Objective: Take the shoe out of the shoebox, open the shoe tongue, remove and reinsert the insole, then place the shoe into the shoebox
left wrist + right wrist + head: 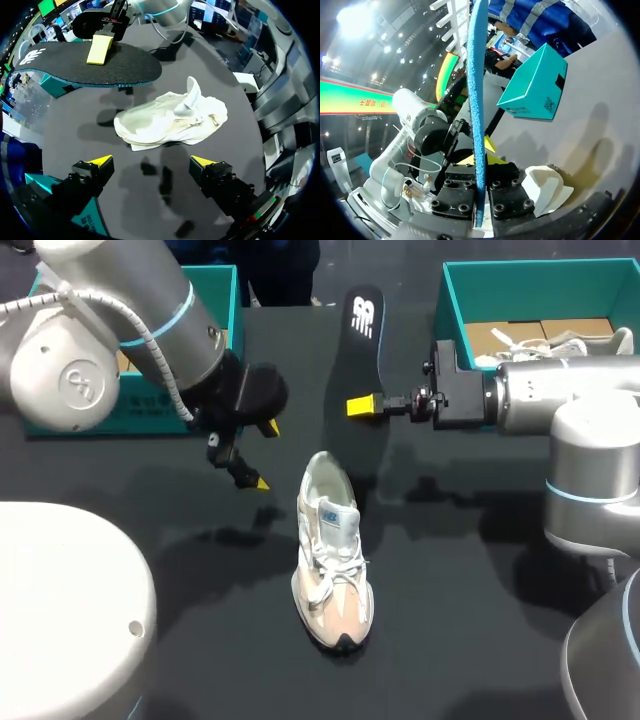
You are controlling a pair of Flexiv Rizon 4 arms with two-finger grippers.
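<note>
Black surface (450, 620) | pale shoe (332, 560) upright at centre, toe to 6 o'clock | right tool (364, 406) clamped on dark insole (362, 340), at shoe's 12 o'clock | left tool (262, 455) wide open, empty, at shoe's 10 o'clock | teal shoebox (450, 300) at 2 o'clock | teal box (226, 300) at 10 o'clock

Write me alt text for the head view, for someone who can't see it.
The right gripper holds a black insole up above a black table, just behind a pale sneaker resting there with its toe toward the camera. The left gripper hangs open beside the sneaker, and a teal shoebox sits at the far right.
</note>
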